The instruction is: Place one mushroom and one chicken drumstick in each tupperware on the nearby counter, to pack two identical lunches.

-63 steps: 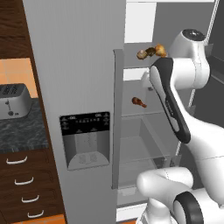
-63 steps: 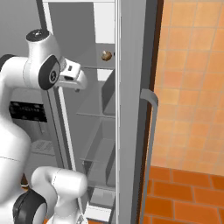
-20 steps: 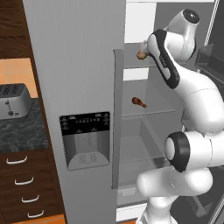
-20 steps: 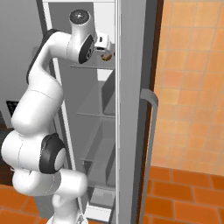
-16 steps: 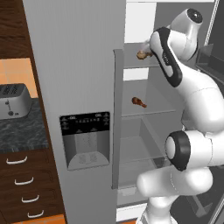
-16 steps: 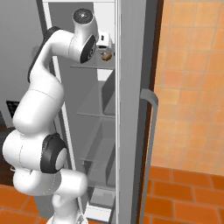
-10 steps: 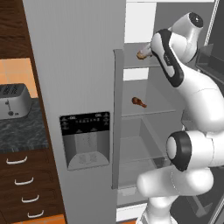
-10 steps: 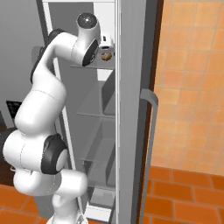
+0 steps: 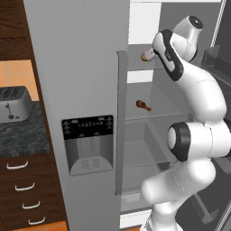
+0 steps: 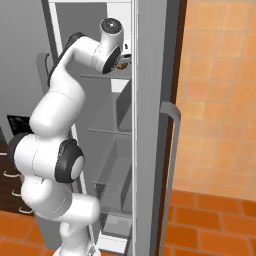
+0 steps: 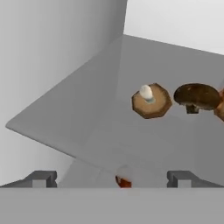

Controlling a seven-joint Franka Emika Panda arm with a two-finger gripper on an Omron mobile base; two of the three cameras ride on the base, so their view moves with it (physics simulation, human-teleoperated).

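Note:
Two mushrooms lie on the fridge's upper glass shelf (image 11: 87, 118). One mushroom (image 11: 151, 101) lies cap down with its whitish stem up. The other mushroom (image 11: 197, 96) shows its dark brown cap just right of it. An orange chicken drumstick (image 11: 220, 107) peeks in at the right edge. My gripper (image 11: 111, 179) is open, hovering short of the mushrooms with nothing between its fingertips (image 11: 41, 178). A second chicken drumstick (image 9: 143, 105) lies on the middle shelf. The left base view shows a mushroom (image 9: 145, 56) beside my hand. The tupperware is out of view. The speckled counter (image 9: 22, 135) lies left of the fridge.
The fridge's closed left door (image 9: 76, 90) with its dispenser panel (image 9: 88, 144) stands between the shelves and the counter. A grey toaster (image 9: 13, 104) sits on the counter. The open right door (image 10: 150, 125) with its handle flanks my arm. Shelf walls hem in the hand.
Over three seconds the arm has risen and stretched into the fridge up to the top shelf. In the last second the hand has crept slightly closer to the mushrooms. The jaws stayed open.

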